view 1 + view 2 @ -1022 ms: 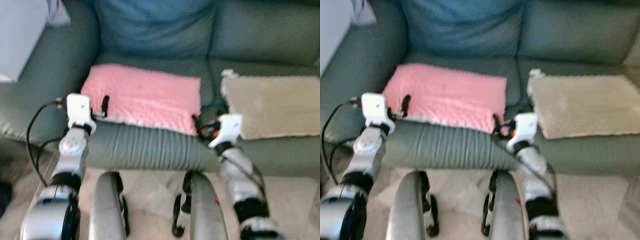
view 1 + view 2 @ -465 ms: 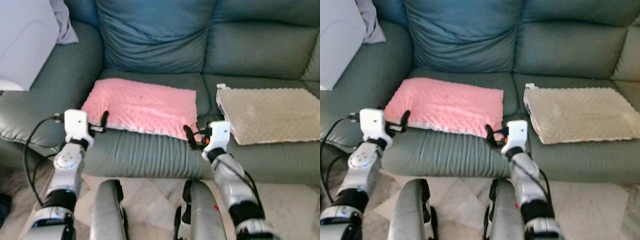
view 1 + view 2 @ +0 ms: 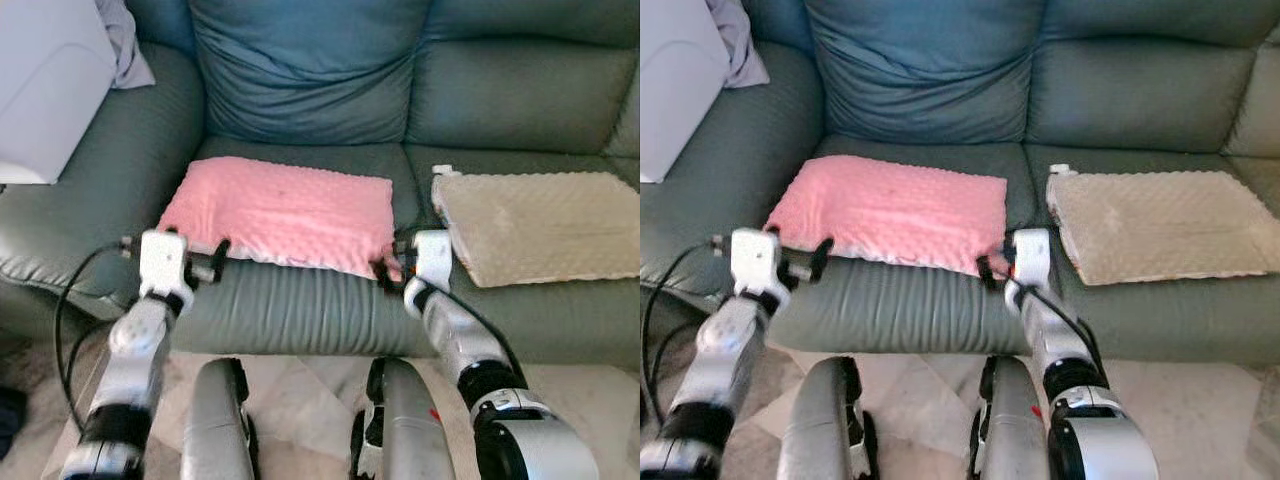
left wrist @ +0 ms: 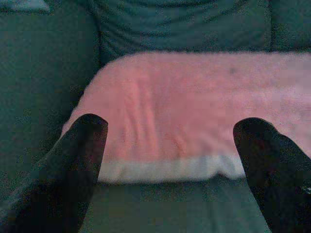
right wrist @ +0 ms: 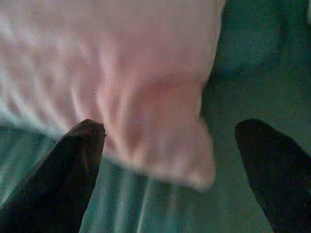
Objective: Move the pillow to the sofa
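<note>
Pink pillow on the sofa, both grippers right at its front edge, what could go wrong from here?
1. The pink pillow lies near the sofa seat's front edge; a nudge could tip it onto the floor.
2. The right gripper, open, has the near corner between its fingers; pulling back could drag that corner along.
3. The left gripper, open, faces the other corner, and its loose black cable might snag.

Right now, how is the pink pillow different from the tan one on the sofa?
The pink pillow lies on the left end seat; the tan pillow lies on the seat to the robot's right. The left gripper and right gripper, both open, sit at the pink pillow's front corners; nothing is at the tan one. Both are flat, bumpy rectangles resting on the green sofa.
</note>
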You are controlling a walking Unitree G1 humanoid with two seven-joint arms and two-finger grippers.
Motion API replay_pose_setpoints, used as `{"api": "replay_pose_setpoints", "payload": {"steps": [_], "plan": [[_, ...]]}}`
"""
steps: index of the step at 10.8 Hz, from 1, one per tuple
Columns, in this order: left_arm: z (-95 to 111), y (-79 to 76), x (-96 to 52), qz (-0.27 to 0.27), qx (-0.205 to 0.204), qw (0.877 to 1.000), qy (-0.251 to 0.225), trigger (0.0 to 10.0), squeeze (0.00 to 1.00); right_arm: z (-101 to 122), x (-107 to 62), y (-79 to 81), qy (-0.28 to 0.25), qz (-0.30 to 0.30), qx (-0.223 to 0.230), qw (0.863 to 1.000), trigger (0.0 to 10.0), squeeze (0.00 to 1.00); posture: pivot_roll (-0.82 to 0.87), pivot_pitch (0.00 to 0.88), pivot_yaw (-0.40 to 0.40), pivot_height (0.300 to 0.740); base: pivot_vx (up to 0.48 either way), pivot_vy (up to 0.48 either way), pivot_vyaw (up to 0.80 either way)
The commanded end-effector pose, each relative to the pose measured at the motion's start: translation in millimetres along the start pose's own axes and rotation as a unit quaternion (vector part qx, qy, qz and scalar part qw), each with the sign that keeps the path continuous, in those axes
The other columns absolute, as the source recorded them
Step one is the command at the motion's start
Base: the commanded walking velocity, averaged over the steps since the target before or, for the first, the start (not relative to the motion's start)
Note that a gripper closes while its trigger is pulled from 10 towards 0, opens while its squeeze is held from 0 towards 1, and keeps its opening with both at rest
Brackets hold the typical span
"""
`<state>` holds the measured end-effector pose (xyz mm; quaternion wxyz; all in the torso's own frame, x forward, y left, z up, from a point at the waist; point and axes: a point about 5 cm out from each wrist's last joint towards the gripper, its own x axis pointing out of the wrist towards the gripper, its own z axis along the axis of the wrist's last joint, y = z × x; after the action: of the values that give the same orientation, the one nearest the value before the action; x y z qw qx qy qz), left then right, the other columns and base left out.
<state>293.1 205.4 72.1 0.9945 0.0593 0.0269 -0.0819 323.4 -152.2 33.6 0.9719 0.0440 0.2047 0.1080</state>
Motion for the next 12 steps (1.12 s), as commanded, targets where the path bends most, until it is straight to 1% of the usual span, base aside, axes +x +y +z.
{"api": "replay_pose_setpoints", "payload": {"steps": [1, 2, 4, 6, 7, 9, 10, 11, 12], "plan": [[2, 3.2, -4.4, -0.004, 0.008, 1.0, 0.005, 10.0, 0.0, -3, 1.4, -2.3, 0.023, -0.004, 0.002, 1.0, 10.0, 1.0, 0.01, 0.251, -0.014, 0.605, 0.0, 0.0, 0.0], [2, 5.1, -8.2, -0.001, 0.008, 1.0, 0.008, 10.0, 0.0, -3, 2.0, -5.8, 0.03, -0.012, -0.002, 0.999, 10.0, 1.0, 0.02, 0.257, -0.015, 0.605, 0.0, 0.0, 0.0], [6, 3.6, -8.8, -0.001, 0.007, 1.0, 0.013, 10.0, 0.0, 10, -0.2, -31.5, 0.026, -0.07, -0.017, 0.997, 10.0, 1.0, 0.03, 0.263, -0.011, 0.605, 0.0, 0.0, 0.0], [8, 2.7, -7.4, -0.004, 0.009, 1.0, 0.017, 10.0, 0.0, 22, -3.7, -50.2, 0.006, -0.11, -0.004, 0.994, 10.0, 1.0, 0.02, 0.262, -0.004, 0.605, 0.0, 0.0, 0.0], [8, 2.7, -6.9, -0.006, 0.012, 1.0, 0.024, 10.0, 0.0, 24, -4.3, -53.4, -0.001, -0.115, 0.023, 0.993, 10.0, 1.0, 0.02, 0.256, -0.001, 0.605, 0.0, 0.0, 0.0], [6, 3.3, -4.9, -0.003, 0.014, 0.999, 0.028, 10.0, 0.0, 19, -0.3, -36.1, -0.01, -0.07, 0.036, 0.997, 10.0, 1.0, 0.02, 0.232, -0.006, 0.605, 0.0, 0.0, 0.0], [10, 3.2, -0.7, 0.001, 0.011, 1.0, 0.022, 10.0, 0.0, 20, -0.2, -23.6, -0.053, -0.04, 0.024, 0.998, 10.0, 1.0, 0.01, 0.209, -0.013, 0.605, 0.0, 0.0, 0.0], [12, 3.5, 1.3, 0.003, 0.009, 1.0, 0.017, 10.0, 0.0, 20, -2.1, -18.3, -0.077, -0.031, 0.011, 0.997, 10.0, 1.0, 0.01, 0.196, -0.015, 0.605, 0.0, 0.0, 0.0], [17, 2.7, 6.7, 0.007, -0.001, 1.0, 0.002, 10.0, 0.0, 28, -23.9, -0.6, -0.19, -0.041, -0.044, 0.98, 10.0, 1.0, -0.01, 0.161, -0.018, 0.605, 0.0, 0.0, 0.0]]}}
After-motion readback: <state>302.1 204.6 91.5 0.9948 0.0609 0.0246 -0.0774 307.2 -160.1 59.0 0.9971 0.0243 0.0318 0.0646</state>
